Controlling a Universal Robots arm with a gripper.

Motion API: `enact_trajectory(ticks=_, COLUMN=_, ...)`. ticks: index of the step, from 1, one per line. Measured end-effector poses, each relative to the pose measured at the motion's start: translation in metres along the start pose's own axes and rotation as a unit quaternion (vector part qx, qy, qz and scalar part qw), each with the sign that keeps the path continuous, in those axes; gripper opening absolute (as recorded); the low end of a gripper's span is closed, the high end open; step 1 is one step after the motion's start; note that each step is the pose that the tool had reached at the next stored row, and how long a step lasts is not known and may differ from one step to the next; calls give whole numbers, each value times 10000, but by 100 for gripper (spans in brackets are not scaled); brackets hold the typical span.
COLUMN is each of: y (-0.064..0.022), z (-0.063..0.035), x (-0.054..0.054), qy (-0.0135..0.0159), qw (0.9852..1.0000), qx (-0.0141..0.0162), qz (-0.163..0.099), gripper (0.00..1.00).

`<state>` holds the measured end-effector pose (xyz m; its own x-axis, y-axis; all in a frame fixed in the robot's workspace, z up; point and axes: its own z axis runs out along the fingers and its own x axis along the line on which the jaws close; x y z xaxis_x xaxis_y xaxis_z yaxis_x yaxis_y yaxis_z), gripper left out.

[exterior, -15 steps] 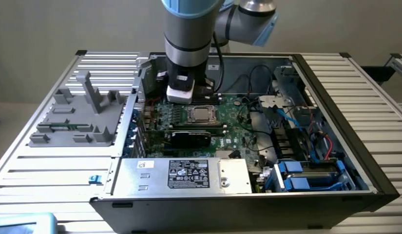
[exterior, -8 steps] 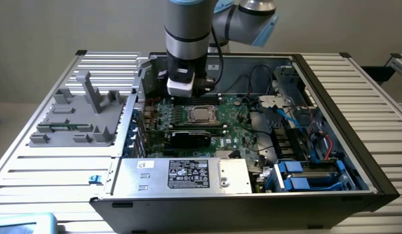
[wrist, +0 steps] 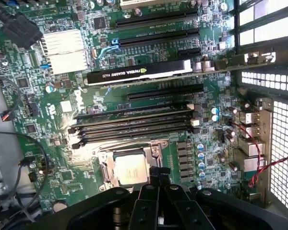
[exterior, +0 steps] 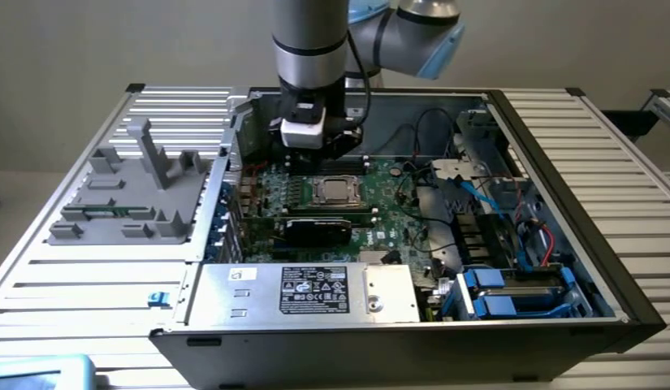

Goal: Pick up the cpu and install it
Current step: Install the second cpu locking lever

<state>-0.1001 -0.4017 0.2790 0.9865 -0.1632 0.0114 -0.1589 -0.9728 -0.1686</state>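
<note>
We see the cpu (wrist: 131, 168) sitting in its socket on the green board (wrist: 67, 148). The fingers (wrist: 159, 178) are pressed together, holding nothing (their tips sit beside the chip). The computer case (exterior: 551, 203) lies open on a ribbed metal counter (exterior: 85, 276).

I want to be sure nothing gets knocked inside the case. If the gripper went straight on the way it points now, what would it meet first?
Probably the cpu seated in its socket, or the socket frame at its edge. The gripper, jaws shut, points down at the motherboard right beside the chip; how far above it hangs is unclear.
</note>
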Motion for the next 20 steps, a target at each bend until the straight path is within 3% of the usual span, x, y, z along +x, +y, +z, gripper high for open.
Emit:
enact_trajectory(ticks=2, y=-41, z=4, x=-6, qy=76, qw=9999, qx=-96, qz=-15, gripper=11)
enact_trajectory(ticks=4, y=-85, z=0, x=-13, qy=126, qw=9998, qx=-179, qz=-24, gripper=11)
enact_trajectory(ticks=10, y=-195, z=-42, x=14, qy=202, qw=9992, qx=-353, qz=-40, gripper=11)
enact_trajectory(ticks=13, y=-236, z=-52, x=57, qy=231, qw=9988, qx=-424, qz=-47, gripper=11)
enact_trajectory(ticks=15, y=-259, z=-58, x=104, qy=241, qw=9987, qx=-455, qz=-49, gripper=11)
enact_trajectory(ticks=20, y=-323, z=-78, x=199, qy=250, qw=9985, qx=-484, qz=-50, gripper=11)
